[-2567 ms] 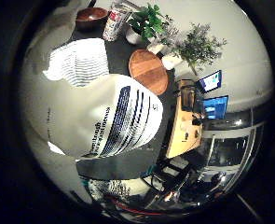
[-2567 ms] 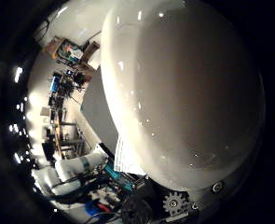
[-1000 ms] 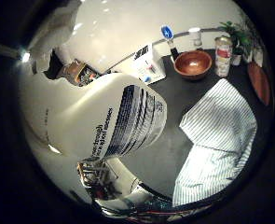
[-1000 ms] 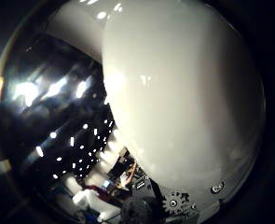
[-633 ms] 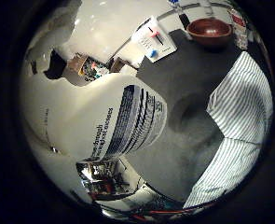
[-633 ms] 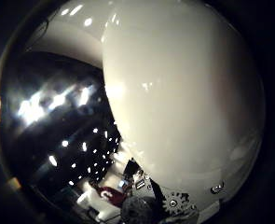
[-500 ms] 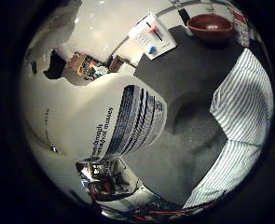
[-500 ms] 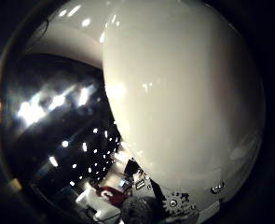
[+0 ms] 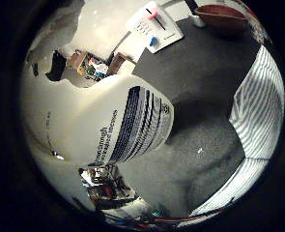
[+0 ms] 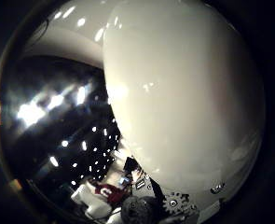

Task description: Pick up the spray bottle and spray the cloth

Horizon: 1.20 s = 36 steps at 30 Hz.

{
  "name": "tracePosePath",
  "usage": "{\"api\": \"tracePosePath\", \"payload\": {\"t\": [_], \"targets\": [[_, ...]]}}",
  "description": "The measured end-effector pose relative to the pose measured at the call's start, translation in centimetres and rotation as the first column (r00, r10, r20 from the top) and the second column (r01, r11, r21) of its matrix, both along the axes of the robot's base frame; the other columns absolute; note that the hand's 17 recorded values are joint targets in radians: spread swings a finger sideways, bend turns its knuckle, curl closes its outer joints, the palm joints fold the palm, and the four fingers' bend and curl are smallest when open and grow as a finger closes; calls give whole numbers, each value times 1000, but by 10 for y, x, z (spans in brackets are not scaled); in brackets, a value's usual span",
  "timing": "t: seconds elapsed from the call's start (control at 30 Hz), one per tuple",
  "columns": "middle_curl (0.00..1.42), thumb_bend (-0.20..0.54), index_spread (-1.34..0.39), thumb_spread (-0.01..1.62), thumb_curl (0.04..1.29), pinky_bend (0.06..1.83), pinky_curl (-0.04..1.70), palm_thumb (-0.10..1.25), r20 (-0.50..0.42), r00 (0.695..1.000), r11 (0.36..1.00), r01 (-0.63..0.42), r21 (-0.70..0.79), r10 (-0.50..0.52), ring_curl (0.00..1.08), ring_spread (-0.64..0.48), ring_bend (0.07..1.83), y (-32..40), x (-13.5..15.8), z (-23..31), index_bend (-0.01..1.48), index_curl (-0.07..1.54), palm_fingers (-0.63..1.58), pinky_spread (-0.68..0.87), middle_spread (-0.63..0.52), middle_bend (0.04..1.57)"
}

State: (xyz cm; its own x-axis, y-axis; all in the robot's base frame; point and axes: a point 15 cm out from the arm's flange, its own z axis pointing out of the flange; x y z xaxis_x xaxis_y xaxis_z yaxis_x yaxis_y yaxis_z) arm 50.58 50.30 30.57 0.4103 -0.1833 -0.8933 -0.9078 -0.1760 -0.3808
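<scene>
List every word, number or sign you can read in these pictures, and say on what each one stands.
Spray bottle label: dark lines of print, too blurred to quote.
White card on the table: small print with red and blue marks, too small to read.
Striped cloth: no text.

A brown bowl [image 9: 221, 14] sits on the dark table [image 9: 200, 87], with a white card [image 9: 154, 26] near it.

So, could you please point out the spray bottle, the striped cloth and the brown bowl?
spray bottle [image 9: 118, 130]: little finger side palm view, printed label.
striped cloth [image 9: 258, 111]: same view, striped surface.
brown bowl [image 9: 221, 14]: same view, rim.
</scene>
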Motion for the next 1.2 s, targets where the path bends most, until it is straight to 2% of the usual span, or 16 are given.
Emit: {"api": "tracePosePath", "payload": {"t": [0.13,0.3,0.47,0.5,0.57,0.67,0.77,0.93,1.03,1.2], "targets": [[636,-34,-198,954,756,983,1415,908,-10,1000,1000,-29,6,29,784,-222,1313,4,-7,-4,1154,738,1099,-222,-97,1375],[620,-32,-244,871,726,916,1273,817,-4,999,999,-46,-18,46,733,-210,1297,2,-10,-10,904,721,1021,-262,-97,1287],[612,-31,-300,897,667,861,1133,782,-4,994,992,-105,-64,105,681,-198,1279,-3,-22,-17,585,718,686,-357,-124,1140],[613,-27,-306,913,657,831,1112,780,-7,993,991,-114,-76,114,668,-200,1273,-4,-24,-20,549,711,663,-371,-126,1135],[598,-22,-321,981,623,730,1082,774,-10,992,986,-129,-102,129,642,-186,1216,-8,-26,-24,489,696,425,-358,-130,1063],[560,-25,-329,1068,565,576,1041,741,-14,987,976,-158,-147,158,596,-145,1082,-14,-31,-33,488,671,153,-244,-116,930],[471,-25,-308,1103,507,525,953,702,-21,983,966,-184,-181,183,495,-47,856,-19,-37,-39,437,594,5,15,-58,710],[362,-25,-275,1107,439,394,730,667,-13,980,951,-195,-241,197,356,107,568,-32,-36,-40,291,472,-24,342,55,432],[336,-21,-270,1110,415,323,614,670,-5,980,949,-192,-251,197,304,151,447,-37,-34,-36,247,433,16,412,96,345],[320,-22,-266,1109,394,268,500,672,26,981,947,-178,-268,192,263,178,333,-51,-32,-21,180,394,74,433,112,252]]}}
